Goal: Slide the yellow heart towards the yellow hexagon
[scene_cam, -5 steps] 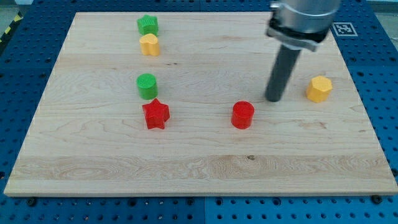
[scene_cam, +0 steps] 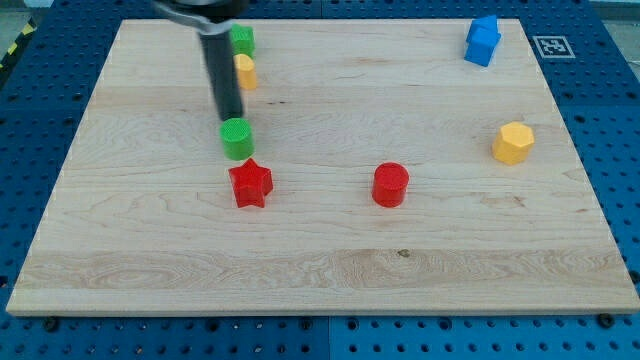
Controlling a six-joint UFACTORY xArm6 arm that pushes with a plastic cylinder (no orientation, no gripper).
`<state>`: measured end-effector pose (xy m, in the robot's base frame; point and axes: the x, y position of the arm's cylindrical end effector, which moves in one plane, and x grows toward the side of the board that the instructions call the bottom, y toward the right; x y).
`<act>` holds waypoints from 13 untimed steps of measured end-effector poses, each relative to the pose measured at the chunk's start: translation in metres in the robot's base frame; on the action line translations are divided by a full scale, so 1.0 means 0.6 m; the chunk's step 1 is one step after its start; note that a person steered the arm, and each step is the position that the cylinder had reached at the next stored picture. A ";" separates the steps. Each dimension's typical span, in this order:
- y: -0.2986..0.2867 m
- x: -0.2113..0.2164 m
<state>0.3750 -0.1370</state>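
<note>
The yellow heart point(scene_cam: 245, 72) lies near the view's top left, partly hidden behind my rod. The yellow hexagon point(scene_cam: 513, 143) sits far off at the view's right. My tip point(scene_cam: 231, 117) rests on the board just below and left of the yellow heart, right above the green cylinder point(scene_cam: 237, 138). A green block point(scene_cam: 242, 40) sits just above the heart.
A red star point(scene_cam: 250, 183) lies below the green cylinder. A red cylinder point(scene_cam: 390, 185) sits at the board's middle. A blue block point(scene_cam: 482, 41) stands at the view's top right. The wooden board point(scene_cam: 320, 270) ends in blue pegboard on all sides.
My rod has swept from right of the red cylinder, near the yellow hexagon, far to the left beside the yellow heart. The blue block is now uncovered. No block has moved.
</note>
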 end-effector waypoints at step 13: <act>0.437 0.030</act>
<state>0.3930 0.1249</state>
